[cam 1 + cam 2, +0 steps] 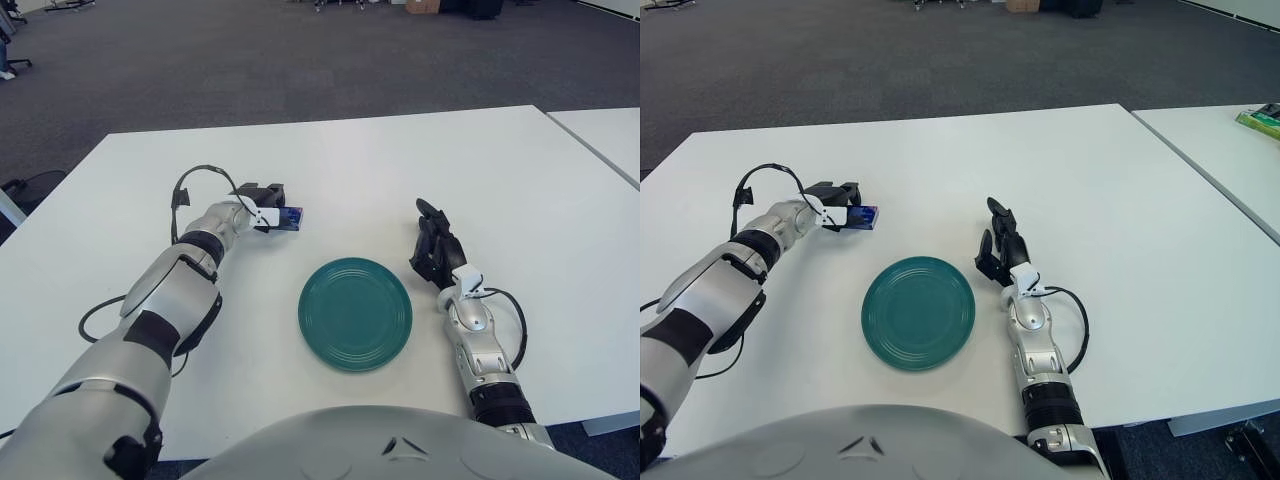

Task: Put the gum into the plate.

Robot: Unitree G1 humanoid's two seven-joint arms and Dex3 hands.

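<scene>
Left robot hand [268,208] open by blue gum [291,217] beyond green plate [355,313]; right robot hand [434,247] slack-fingered, empty, beside plate.

The silver left arm reaches forward, its black left hand [268,203] open beside a small object, while the black right hand [434,248] shows fingers relaxed.

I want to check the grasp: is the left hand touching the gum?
Not touching. In the left eye view the left hand has its fingers open near the gum, beyond the plate.
</scene>
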